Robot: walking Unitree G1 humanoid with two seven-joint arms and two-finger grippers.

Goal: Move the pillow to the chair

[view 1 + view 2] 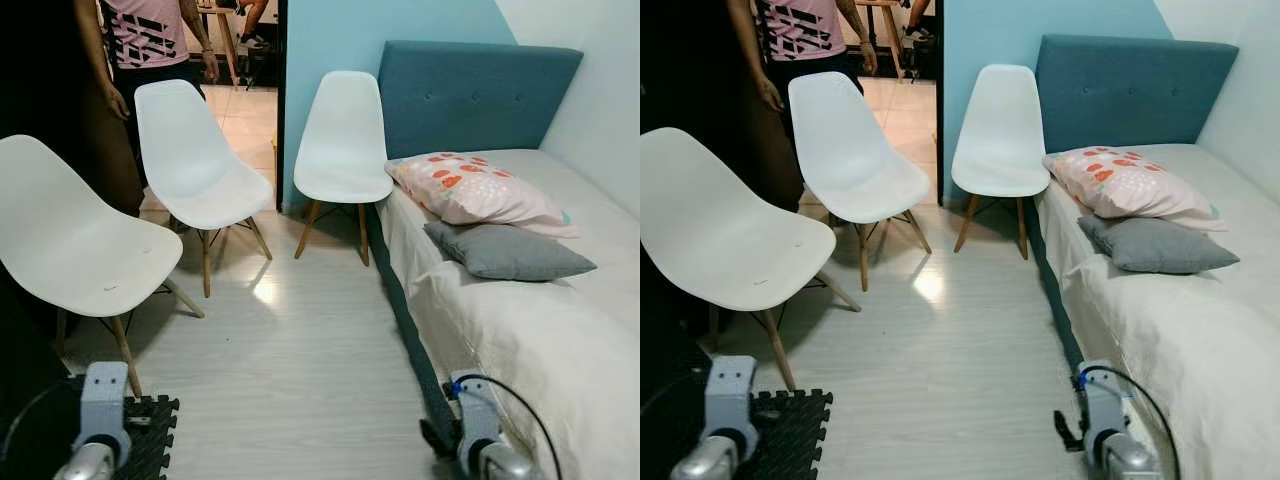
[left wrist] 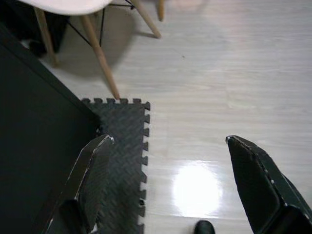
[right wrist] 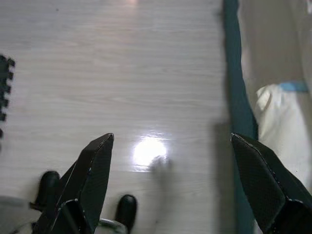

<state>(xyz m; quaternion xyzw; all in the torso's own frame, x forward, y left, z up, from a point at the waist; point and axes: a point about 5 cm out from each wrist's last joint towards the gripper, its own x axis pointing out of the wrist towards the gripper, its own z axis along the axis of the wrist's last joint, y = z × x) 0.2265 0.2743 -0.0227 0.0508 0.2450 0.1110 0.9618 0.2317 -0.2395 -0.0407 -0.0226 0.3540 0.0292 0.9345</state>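
Two pillows lie on the bed (image 1: 560, 330) at the right: a white pillow with red and orange spots (image 1: 470, 188) near the headboard, and a grey pillow (image 1: 508, 252) in front of it. Three white shell chairs stand on the floor: one at the near left (image 1: 70, 240), one further back (image 1: 195, 165), one beside the bed's head (image 1: 343, 140). Both arms hang low at the bottom of the eye views. My left gripper (image 2: 168, 141) is open above the floor and the mat's edge. My right gripper (image 3: 170, 139) is open above the floor beside the bed's base.
A person (image 1: 150, 40) stands behind the middle chair in a doorway. A dark foam puzzle mat (image 1: 150, 435) lies at my lower left. A teal headboard (image 1: 470, 95) backs the bed. Light wooden floor (image 1: 300, 340) runs between chairs and bed.
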